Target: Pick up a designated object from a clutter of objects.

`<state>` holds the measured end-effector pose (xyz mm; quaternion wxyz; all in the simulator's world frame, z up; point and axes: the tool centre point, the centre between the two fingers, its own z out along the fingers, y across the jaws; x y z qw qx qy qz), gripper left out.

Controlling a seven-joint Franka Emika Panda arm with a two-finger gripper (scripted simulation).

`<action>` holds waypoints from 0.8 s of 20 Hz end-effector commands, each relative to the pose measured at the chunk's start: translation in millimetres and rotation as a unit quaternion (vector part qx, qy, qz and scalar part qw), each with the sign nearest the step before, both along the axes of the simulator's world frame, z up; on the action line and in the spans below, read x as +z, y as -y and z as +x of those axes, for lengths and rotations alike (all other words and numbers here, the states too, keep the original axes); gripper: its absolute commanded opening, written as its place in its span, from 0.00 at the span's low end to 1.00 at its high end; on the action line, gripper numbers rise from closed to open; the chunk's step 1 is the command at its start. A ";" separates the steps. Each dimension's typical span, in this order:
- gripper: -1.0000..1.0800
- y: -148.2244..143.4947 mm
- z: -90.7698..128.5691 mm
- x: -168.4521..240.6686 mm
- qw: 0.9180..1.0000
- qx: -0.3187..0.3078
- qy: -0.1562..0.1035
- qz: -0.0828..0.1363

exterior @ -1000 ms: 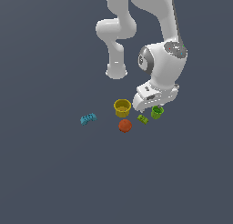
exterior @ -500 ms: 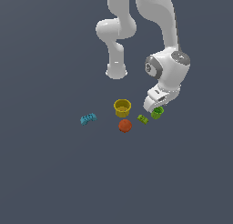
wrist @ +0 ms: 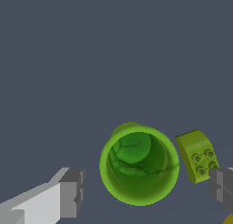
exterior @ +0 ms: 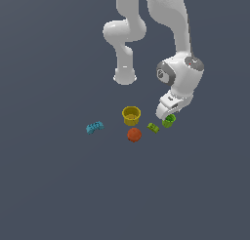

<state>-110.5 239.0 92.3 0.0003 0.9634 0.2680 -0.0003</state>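
Since a second ago the arm's wrist has swung toward the exterior view's right and come lower; the tool now sits directly over the green cup, where before it hung more between the yellow cup and the green one. None of the toys has shifted on the bench.

Wrist view — the green cup stands upright, open mouth toward the camera, between the two fingertips. The fingers are spread wide, a clear gap on either side of the rim; no contact yet. The small green block, studs showing, lies just beside the cup and close to the other fingertip; whether they touch cannot be told.

Exterior view — cup at the right end of the clutter, green block just to its left, orange-red ball further left, cyan block well apart.
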 end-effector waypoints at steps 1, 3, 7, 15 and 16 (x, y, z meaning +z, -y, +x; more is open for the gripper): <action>0.96 0.2 -0.2 -3.6 1.000 0.000 0.000 0.000; 0.96 0.1 -0.6 -9.3 1.000 0.000 0.000 0.000; 0.96 -0.1 -1.4 -27.2 1.000 0.001 0.000 0.000; 0.96 -0.6 -1.8 -48.8 1.000 0.002 0.000 0.000; 0.96 -0.6 -1.8 -49.0 1.000 0.002 0.000 0.000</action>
